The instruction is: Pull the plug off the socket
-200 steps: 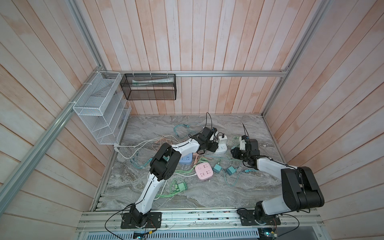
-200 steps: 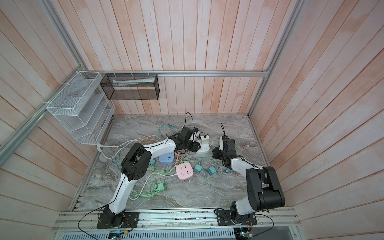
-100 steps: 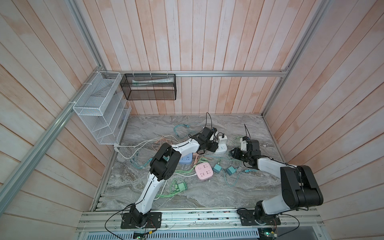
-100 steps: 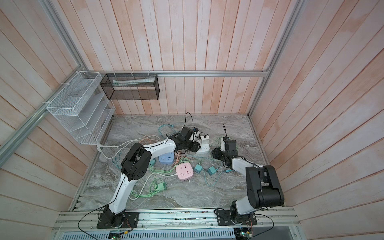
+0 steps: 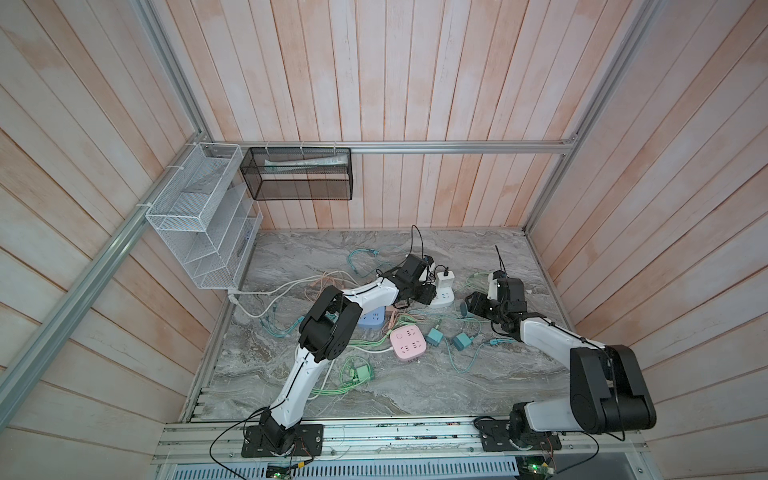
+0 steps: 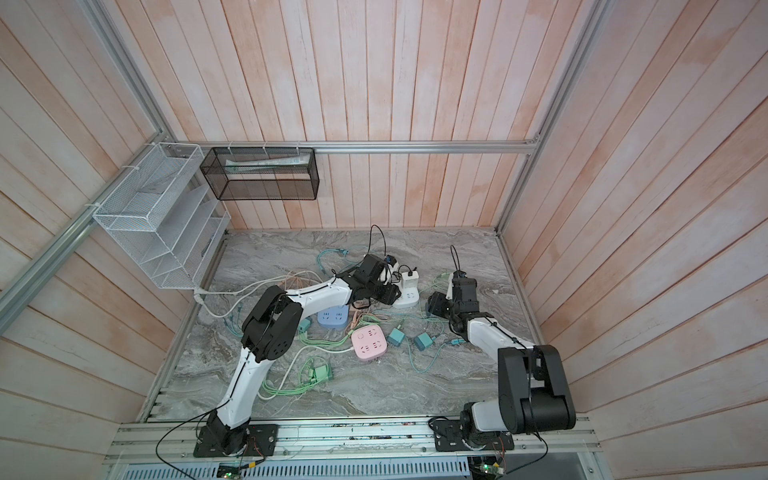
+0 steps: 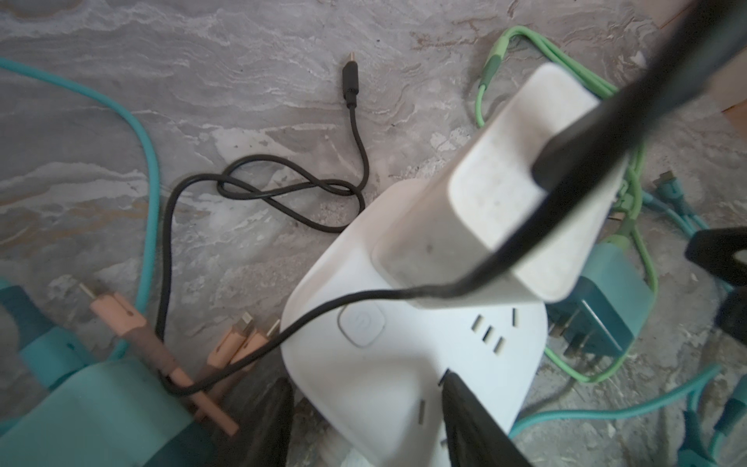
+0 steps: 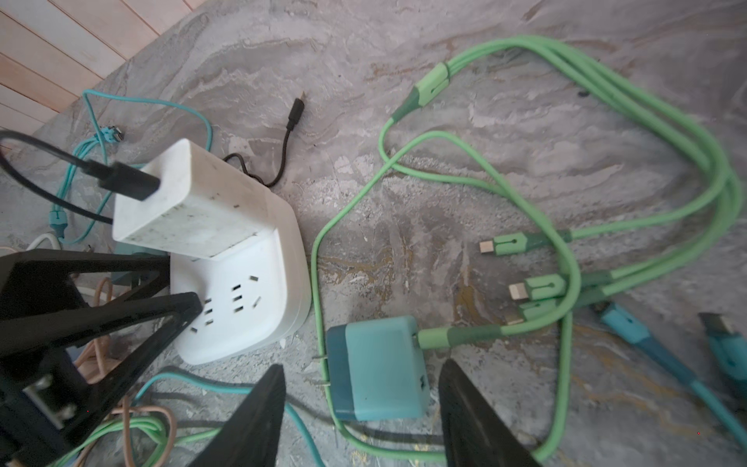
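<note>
My right claw (image 8: 361, 364) is spread. The teal plug (image 8: 384, 364) lies flat on the tabletop (image 8: 283, 40) between its two fingertips, with a sliver of stone showing on either side (so I am touching nothing there). The plug is out of the white socket (image 8: 262, 283). It rests just beside the socket's corner, apart from it, with its two metal prongs bare. A green cable (image 8: 456, 334) runs out of its opposite end and loops wide over the stone.

On the socket a white charger (image 8: 190, 202) stands upright in one set of slots, with a black cable (image 8: 121, 182) plugged into its top. The other slots on the top face show plainly.

My left claw (image 7: 364, 380) is at the socket. One finger (image 7: 473, 420) lies over the socket's top face, and the other sits off its edge, beside some peach-coloured connectors (image 7: 242, 339) (a small tangle of them). The fingers stand somewhat apart with a corner of the socket between them, but I cannot tell whether they squeeze it or only rest on it.

In both top views the two claws flank the socket, the left claw on its left and the right claw on its right. A pink socket (image 5: 408, 341) lies nearer the front, well apart.
</note>
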### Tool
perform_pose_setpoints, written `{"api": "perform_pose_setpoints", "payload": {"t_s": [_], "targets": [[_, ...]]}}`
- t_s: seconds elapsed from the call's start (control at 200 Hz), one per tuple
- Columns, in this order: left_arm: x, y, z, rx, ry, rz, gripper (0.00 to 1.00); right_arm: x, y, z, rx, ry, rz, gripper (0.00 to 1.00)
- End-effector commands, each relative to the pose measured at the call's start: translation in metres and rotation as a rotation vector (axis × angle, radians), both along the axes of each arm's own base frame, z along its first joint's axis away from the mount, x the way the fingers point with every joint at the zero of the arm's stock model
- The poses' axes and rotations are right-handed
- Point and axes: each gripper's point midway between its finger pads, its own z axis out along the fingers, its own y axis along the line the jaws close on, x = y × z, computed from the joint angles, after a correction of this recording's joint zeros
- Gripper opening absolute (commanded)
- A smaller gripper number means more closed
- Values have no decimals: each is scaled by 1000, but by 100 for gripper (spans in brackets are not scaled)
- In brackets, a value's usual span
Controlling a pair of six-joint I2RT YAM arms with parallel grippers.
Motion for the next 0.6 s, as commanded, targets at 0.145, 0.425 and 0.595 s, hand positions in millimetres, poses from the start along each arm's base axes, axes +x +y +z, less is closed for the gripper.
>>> {"api": "perform_pose_setpoints", "payload": {"t_s": [0.145,0.425,0.595], "targets": [[-24,34,-51,155,127,19,60,-4,16,22,-78,-126,76,65],[-27,36,-51,158,129,18,61,17,63,22,-127,-168,227,76],[-29,37,-52,156,131,12,61,28,76,19,-134,-183,249,78]]}}
